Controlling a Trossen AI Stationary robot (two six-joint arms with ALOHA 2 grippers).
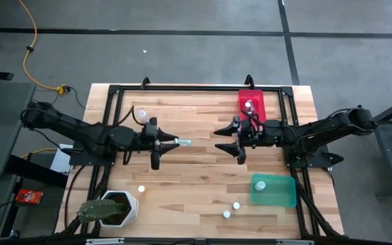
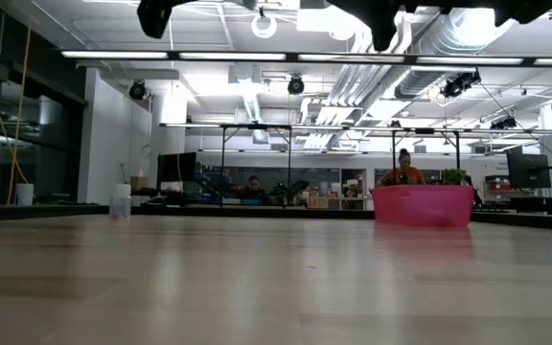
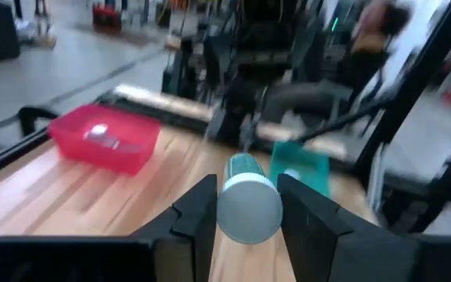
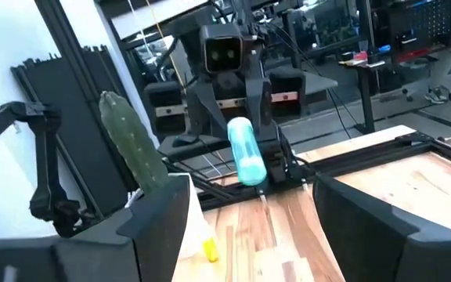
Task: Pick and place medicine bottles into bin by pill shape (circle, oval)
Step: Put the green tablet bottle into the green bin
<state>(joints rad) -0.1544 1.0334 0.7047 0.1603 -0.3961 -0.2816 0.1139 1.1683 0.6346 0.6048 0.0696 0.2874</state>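
1. Medicine bottle [image 1: 182, 142] with a pale teal body and a white cap — it sits lengthwise between the fingers of the left gripper [image 1: 171, 142], lifted above the middle of the wooden table [image 1: 196, 184]. In the left wrist view the bottle [image 3: 248, 197] fills the gap between the two dark fingers [image 3: 196, 210], which are closed against its sides.
2. Right gripper [image 1: 227, 138] hangs a little way to the right of the held bottle, facing it, with its fingers spread wide apart and nothing between them. Its wrist camera sees the same bottle [image 4: 246, 150] straight ahead, held by the other arm.
3. Red tray [image 1: 252, 104] lies at the far edge of the table near the right arm; a small bottle [image 1: 249, 105] rests inside it.
4. Green tray [image 1: 273, 190] lies near the front right corner with one white-capped bottle [image 1: 260, 184] in it.
5. Loose bottles stand on the bare wood — one [image 1: 141, 113] behind the left arm, one [image 1: 141, 189] in front of it, and two [image 1: 231, 209] close together left of the green tray.
6. Cactus in a white pot [image 1: 107, 208] stands at the front left corner.
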